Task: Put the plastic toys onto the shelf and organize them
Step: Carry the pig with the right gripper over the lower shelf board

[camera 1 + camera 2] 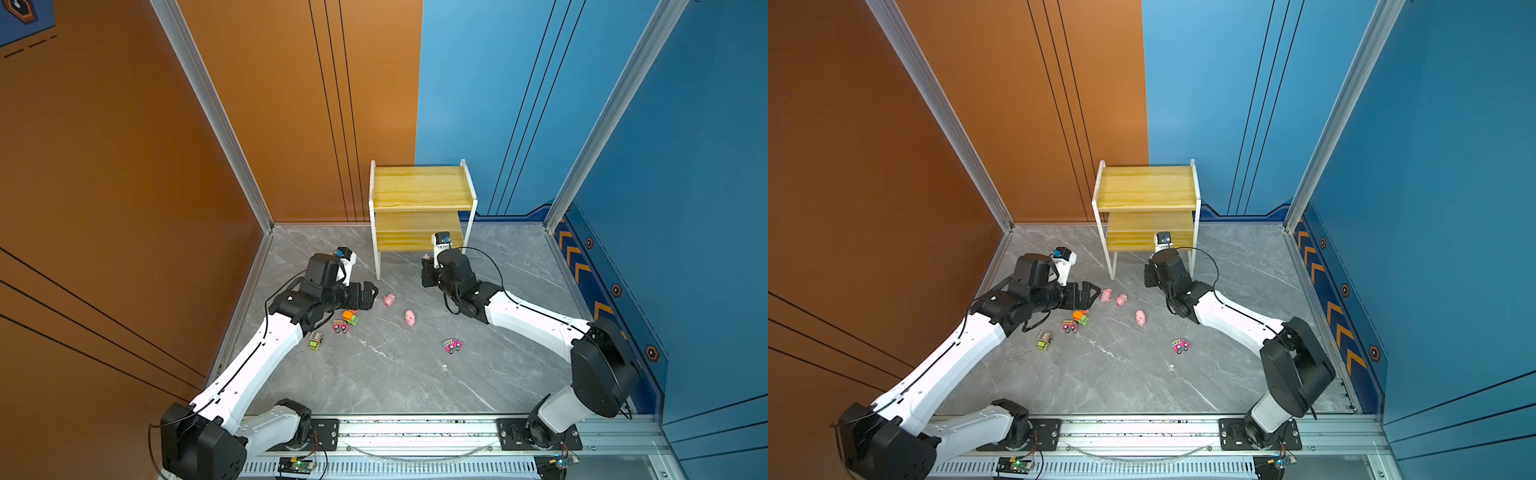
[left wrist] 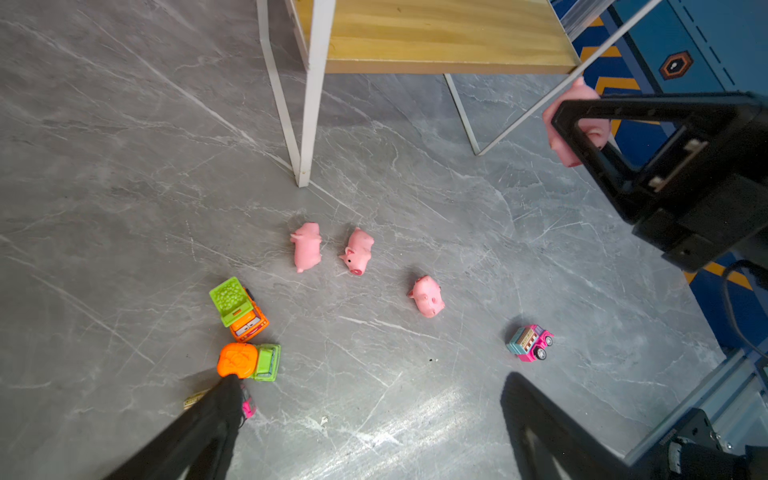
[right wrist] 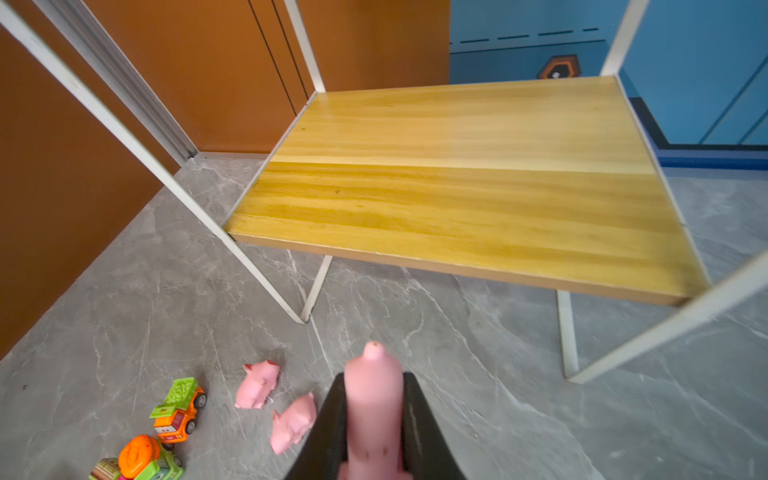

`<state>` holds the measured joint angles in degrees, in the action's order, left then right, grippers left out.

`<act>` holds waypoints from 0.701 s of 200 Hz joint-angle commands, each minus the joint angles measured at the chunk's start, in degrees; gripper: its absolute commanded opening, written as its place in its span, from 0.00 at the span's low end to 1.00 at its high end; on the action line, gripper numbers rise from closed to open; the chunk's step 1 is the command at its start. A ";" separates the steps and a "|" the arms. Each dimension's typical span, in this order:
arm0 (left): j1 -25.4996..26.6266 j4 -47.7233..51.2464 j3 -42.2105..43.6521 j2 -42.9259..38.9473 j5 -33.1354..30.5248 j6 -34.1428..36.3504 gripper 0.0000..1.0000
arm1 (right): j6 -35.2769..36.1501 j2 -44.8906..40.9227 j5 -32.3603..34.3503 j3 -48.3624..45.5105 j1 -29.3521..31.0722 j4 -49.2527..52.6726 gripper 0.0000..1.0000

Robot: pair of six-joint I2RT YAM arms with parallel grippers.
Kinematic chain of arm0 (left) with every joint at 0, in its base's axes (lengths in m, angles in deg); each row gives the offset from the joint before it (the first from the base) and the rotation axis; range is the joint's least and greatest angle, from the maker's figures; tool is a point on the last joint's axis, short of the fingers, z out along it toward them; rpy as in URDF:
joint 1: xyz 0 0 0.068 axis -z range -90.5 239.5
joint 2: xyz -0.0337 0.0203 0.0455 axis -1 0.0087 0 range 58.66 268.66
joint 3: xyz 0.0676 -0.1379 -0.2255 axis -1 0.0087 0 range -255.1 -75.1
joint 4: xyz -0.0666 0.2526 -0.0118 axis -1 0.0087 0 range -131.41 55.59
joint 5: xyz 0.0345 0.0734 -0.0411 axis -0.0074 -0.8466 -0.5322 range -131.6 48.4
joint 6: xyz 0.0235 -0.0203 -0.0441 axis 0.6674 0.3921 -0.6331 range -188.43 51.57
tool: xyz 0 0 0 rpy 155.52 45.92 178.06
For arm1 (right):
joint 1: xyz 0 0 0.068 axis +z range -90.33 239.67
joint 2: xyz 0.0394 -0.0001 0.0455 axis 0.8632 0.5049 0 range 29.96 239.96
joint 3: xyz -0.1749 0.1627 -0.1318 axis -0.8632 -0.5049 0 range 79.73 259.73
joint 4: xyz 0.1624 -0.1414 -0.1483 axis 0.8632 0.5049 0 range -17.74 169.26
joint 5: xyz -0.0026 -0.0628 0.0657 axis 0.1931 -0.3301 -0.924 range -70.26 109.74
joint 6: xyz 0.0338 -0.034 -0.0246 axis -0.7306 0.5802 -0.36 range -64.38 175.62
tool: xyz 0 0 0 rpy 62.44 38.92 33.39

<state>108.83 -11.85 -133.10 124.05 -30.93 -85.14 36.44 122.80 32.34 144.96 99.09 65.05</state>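
The shelf (image 1: pixel 419 195) (image 3: pixel 457 187) stands at the back with both yellow boards bare. My right gripper (image 1: pixel 427 266) (image 3: pixel 374 379) is shut on a pink pig (image 3: pixel 374 415) (image 2: pixel 575 120), held above the floor just in front of the lower board. Three more pigs (image 2: pixel 307 246) (image 2: pixel 358 251) (image 2: pixel 427 296) lie on the grey floor. My left gripper (image 1: pixel 371 296) (image 2: pixel 372 378) hangs open and empty beside them. Toy trucks sit close to it: a green-and-orange one (image 2: pixel 239 309), an orange-topped one (image 2: pixel 249 360) and a pink one (image 2: pixel 248 407) half hidden by a finger.
Another pink truck (image 1: pixel 452 345) (image 2: pixel 530 343) stands alone on the right of the floor. A green-and-tan truck (image 1: pixel 315 340) sits under the left forearm. The shelf's white legs (image 2: pixel 309 124) stand near the pigs. Orange and blue walls close in the floor.
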 commanded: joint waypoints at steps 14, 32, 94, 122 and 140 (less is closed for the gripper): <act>-6.00 -2.19 1.63 -1.31 1.70 -2.78 0.99 | 3.04 7.10 -2.79 7.57 2.57 -2.39 0.22; -7.98 -2.51 1.80 -1.48 1.99 -3.28 0.99 | 3.60 10.06 -3.28 10.74 3.12 -3.49 0.22; -8.86 -2.65 1.75 -1.66 2.36 -3.31 0.99 | 3.97 17.27 0.23 18.35 4.35 -6.08 0.22; -8.95 -2.71 1.79 -1.42 2.84 -3.48 0.99 | 4.55 19.32 1.46 20.42 4.53 -7.72 0.22; -8.92 -2.78 1.88 -1.14 2.73 -3.51 0.99 | 5.52 20.66 3.24 21.98 4.80 -8.61 0.22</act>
<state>100.31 -13.86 -132.09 123.43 -29.51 -88.01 39.79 141.68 32.21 164.22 103.24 59.39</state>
